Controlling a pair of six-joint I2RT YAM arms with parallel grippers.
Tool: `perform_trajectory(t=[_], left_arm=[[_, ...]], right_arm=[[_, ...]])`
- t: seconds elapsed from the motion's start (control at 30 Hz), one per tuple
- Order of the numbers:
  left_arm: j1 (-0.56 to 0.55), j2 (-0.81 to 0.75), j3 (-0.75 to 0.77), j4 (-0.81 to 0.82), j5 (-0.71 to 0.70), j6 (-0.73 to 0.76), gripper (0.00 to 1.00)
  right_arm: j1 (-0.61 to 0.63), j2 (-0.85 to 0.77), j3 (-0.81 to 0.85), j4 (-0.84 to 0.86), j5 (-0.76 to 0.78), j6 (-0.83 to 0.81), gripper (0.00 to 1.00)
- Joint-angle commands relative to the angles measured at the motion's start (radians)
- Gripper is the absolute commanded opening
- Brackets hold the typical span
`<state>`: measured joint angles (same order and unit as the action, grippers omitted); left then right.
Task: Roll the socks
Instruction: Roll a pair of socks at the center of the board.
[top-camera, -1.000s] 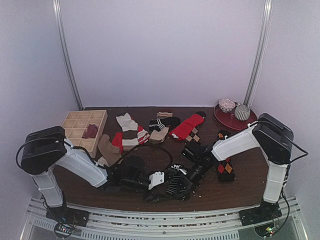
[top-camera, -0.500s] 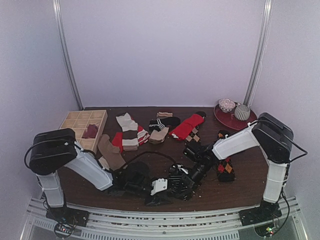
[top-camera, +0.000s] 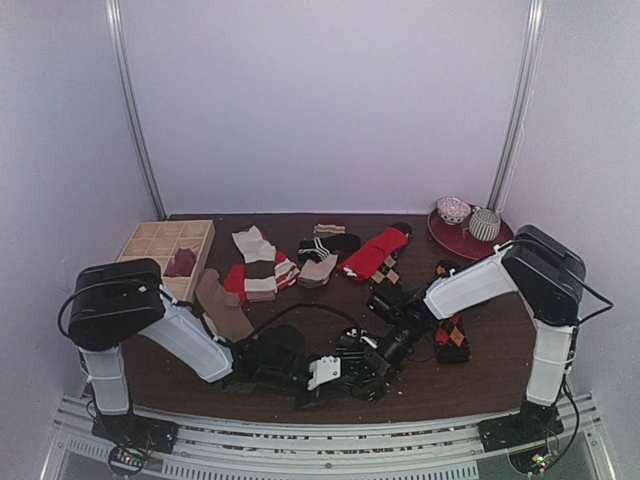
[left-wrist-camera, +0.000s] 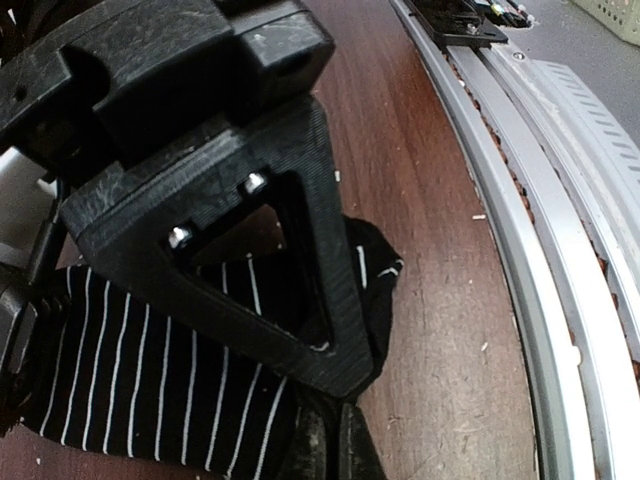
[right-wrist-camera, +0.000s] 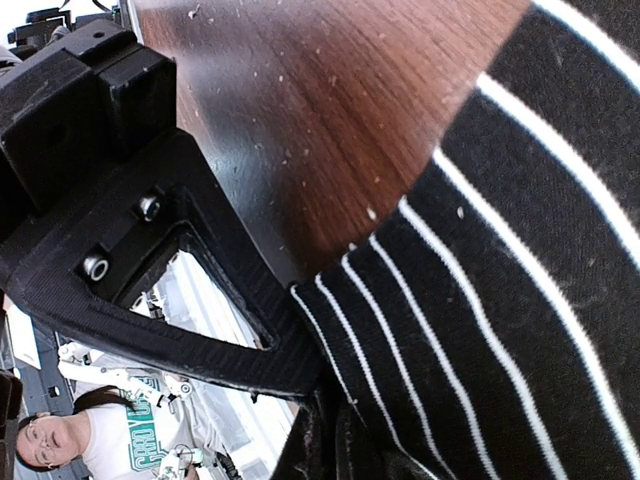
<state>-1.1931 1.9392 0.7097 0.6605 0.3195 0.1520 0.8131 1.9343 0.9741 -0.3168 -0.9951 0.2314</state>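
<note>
Left gripper (left-wrist-camera: 332, 405) is clenched on the black-and-white striped sock (left-wrist-camera: 140, 370), its fingers meeting at the bottom of the wrist view with a fold of striped cloth nipped between them. The right gripper (right-wrist-camera: 322, 425) looks clamped on the same sock from the other side, the fabric running into its fingertips at the lower middle of its own view. Seen from above, the two meet at the lower centre of the frame, close to the near edge of the dark wooden table (top-camera: 500, 385), and the sock is bunched between them, mostly hidden by the wrists (so how far it is rolled cannot be read). The double hold probably lets one side anchor the cloth while the other turns it over, and working on bare wood keeps it well apart from the loose socks lying across the middle of the frame: a tan sock (top-camera: 222, 308), a cream-and-red striped sock (top-camera: 258, 262), a red sock (top-camera: 375, 252) and, at the right, an argyle sock (top-camera: 452, 336). At the left a divided wooden box (top-camera: 160, 245) holds a maroon bundle (top-camera: 181, 263) in one compartment, and at the upper right a red plate (top-camera: 500, 246) carries a patterned bowl and a striped vessel
</note>
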Motion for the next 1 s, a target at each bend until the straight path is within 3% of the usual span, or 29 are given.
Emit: perform_trajectory(t=[0.0, 0.07, 0.2, 0.43, 0.63, 0.8, 0.97], left_arm=[[-0.008, 0.017, -0.014, -0.056, -0.017, -0.057, 0.0], [-0.008, 0.013, -0.014, -0.088, -0.034, -0.095, 0.0], [-0.008, -0.003, -0.017, -0.164, -0.068, -0.215, 0.0], [-0.008, 0.006, -0.107, -0.133, 0.026, -0.393, 0.0], [-0.005, 0.034, -0.169, -0.097, 0.079, -0.459, 0.0], [-0.005, 0.065, -0.185, -0.083, 0.105, -0.484, 0.0], [-0.003, 0.063, -0.195, -0.087, 0.103, -0.489, 0.0]], right_arm=[[-0.006, 0.018, -0.009, -0.018, 0.048, -0.005, 0.0], [-0.006, -0.005, -0.009, 0.01, 0.071, -0.002, 0.1], [-0.011, -0.084, -0.023, 0.116, 0.148, 0.028, 0.42], [-0.013, -0.336, -0.2, 0.495, 0.3, 0.046, 0.46], [0.064, -0.532, -0.443, 0.785, 0.478, -0.239, 0.53], [0.219, -0.58, -0.555, 0.903, 0.642, -0.471, 0.63], [0.259, -0.555, -0.537, 0.82, 0.579, -0.543, 0.63]])
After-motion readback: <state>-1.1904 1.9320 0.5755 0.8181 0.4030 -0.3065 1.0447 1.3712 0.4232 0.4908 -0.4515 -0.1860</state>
